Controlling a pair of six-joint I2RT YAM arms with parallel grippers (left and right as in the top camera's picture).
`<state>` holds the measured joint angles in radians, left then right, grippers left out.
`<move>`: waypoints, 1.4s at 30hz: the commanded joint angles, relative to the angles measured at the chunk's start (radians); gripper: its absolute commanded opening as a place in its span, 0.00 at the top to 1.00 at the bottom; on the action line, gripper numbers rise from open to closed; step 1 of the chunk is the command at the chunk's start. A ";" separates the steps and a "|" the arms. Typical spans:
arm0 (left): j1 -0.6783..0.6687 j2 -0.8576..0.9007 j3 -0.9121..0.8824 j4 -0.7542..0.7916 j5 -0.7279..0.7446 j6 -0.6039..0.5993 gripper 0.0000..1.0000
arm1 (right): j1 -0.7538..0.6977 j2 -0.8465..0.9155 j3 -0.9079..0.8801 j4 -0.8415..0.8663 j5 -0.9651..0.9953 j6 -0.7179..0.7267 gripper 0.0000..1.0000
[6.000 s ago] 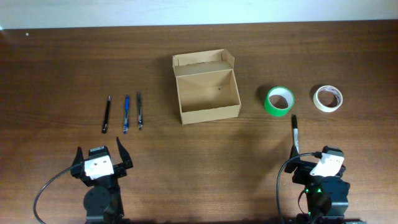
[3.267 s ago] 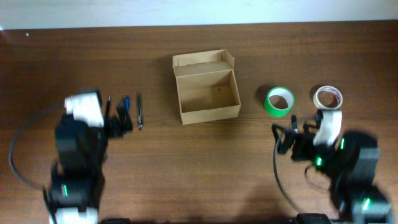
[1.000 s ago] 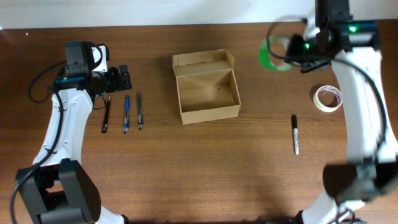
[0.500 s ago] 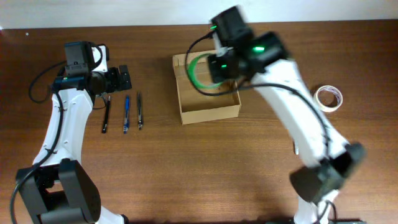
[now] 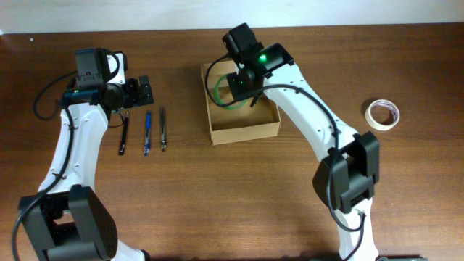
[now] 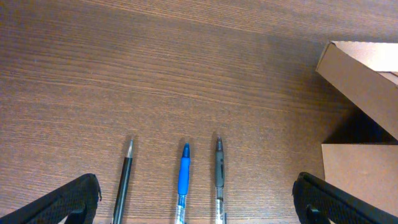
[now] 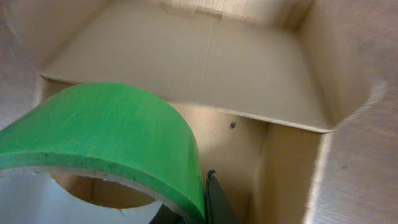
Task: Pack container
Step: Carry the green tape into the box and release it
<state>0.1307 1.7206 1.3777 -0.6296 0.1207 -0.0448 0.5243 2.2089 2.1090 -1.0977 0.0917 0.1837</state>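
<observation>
One green tape roll (image 5: 226,93) is clamped by its wall in your right hand (image 5: 238,83), tilted on edge over the far left part of the container (image 5: 245,131). The container sits mid-counter (image 5: 217,196) with its flap lid folded back on the far side. Its floor is bare where the wrist view shows it. Your left hand (image 5: 147,91) hangs with fingers spread and nothing between them, above three pens (image 6: 182,180) lying side by side left of the container.

Step in hand, as judged: deposit the roll.
1. Lower the roll until its bottom edge is near the floor. Released from rim height, a roll on edge is likely to wheel or bounce.
2. Hold it off the left wall and the flap, because light cardboard will probably shift if pushed.
3. Tip it flat if room allows, leaving space for the pens and the white tape roll (image 5: 382,114).
4. Part the fingers only once it rests, then lift straight up.
</observation>
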 commanded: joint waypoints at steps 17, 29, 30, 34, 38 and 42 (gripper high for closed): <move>0.003 0.008 0.017 0.000 0.011 0.019 0.01 | 0.005 0.140 -0.013 0.009 -0.107 0.004 0.96; 0.003 0.008 0.017 0.000 0.011 0.019 0.01 | 0.006 0.124 0.027 -0.066 -0.107 -0.039 0.74; 0.003 0.008 0.017 0.000 0.011 0.019 0.01 | 0.006 0.110 0.035 -0.072 -0.107 -0.042 0.61; 0.003 0.008 0.017 0.000 0.011 0.019 0.01 | 0.006 0.044 0.084 -0.117 -0.107 -0.049 0.47; 0.003 0.008 0.017 0.000 0.011 0.019 0.01 | 0.006 -0.047 0.169 -0.196 -0.090 -0.049 0.47; 0.003 0.008 0.017 0.000 0.011 0.019 0.01 | 0.003 -0.143 0.276 -0.287 0.071 -0.048 0.47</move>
<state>0.1307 1.7206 1.3777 -0.6292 0.1207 -0.0448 0.5247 2.1998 2.2822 -1.3399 0.0212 0.1425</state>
